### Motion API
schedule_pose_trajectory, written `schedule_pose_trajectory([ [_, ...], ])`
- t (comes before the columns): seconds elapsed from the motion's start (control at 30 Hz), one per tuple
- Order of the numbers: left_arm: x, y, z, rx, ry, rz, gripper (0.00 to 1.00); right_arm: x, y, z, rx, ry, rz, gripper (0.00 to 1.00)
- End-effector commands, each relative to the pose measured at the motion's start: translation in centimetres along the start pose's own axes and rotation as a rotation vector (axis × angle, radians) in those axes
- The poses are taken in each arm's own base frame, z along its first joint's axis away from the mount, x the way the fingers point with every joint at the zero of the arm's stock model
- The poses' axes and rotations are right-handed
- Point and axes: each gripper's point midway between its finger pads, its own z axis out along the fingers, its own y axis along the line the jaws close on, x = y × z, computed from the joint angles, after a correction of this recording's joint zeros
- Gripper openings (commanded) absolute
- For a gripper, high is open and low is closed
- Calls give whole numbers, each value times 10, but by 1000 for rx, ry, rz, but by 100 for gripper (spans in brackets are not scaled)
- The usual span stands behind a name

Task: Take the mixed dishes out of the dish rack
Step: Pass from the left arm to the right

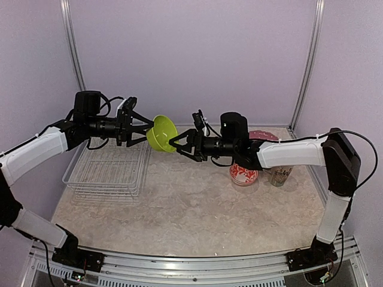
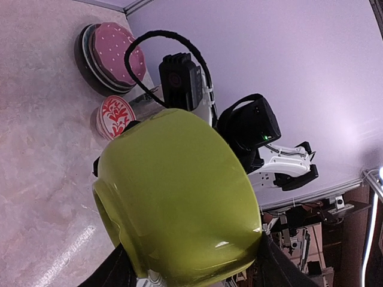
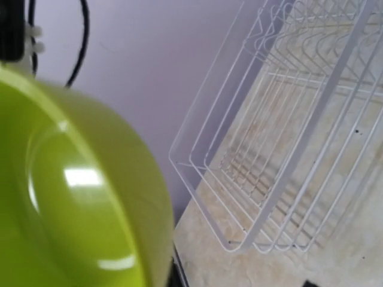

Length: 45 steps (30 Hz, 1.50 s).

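Observation:
The lime-green bowl hangs in mid-air between my two grippers, to the right of the dish rack, whose visible slots hold nothing. My left gripper straddles the bowl from the left, its dark fingers pressed on opposite sides. My right gripper sits at the bowl's lower right rim with its jaws spread. The bowl fills the left of the right wrist view, with the rack behind. The pink polka-dot plate tops a plate stack at back right.
The small white-and-red bowl and the cream printed mug stand on the table under my right arm. In the left wrist view the plate stack and red-patterned bowl lie beyond the green bowl. Walls close in behind and on both sides.

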Motion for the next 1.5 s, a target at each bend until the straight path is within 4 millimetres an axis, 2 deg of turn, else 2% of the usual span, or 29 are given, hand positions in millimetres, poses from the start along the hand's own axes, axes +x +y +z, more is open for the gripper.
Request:
schedule_pose_trajectory([
  [0.0,5,-6,13,45,32,35,30,6,0,3,-59,-8,49,69],
  [0.1,9,-7,19,51,47,36,30,6,0,2,-76,-15,59,58],
  [0.37,20,-3,29,40,83,36,30,7,-9,-8,-46,-50,64,12],
  [0.5,25,-1,30,24,96,39,37,9,-14,-15,-21,-62,60,1],
  [0.57,26,0,30,10,98,45,46,9,-17,-18,3,-67,54,0],
  [0.73,24,3,23,-72,86,76,81,7,-20,-31,77,-76,9,0],
  [0.9,5,-6,-2,-189,28,170,98,8,-34,-50,232,-68,-64,0],
  [1.03,-23,-12,-30,-301,-69,234,99,9,-54,-79,434,-69,-137,0],
  [1.2,-55,-17,-63,-453,-213,321,99,12,-78,-134,723,-58,-209,0],
  [1.3,-62,-15,-75,-511,-270,374,99,11,-84,-169,864,-61,-239,0],
  [1.47,-59,-4,-91,-570,-330,420,99,5,-89,-217,1067,-40,-270,0],
])
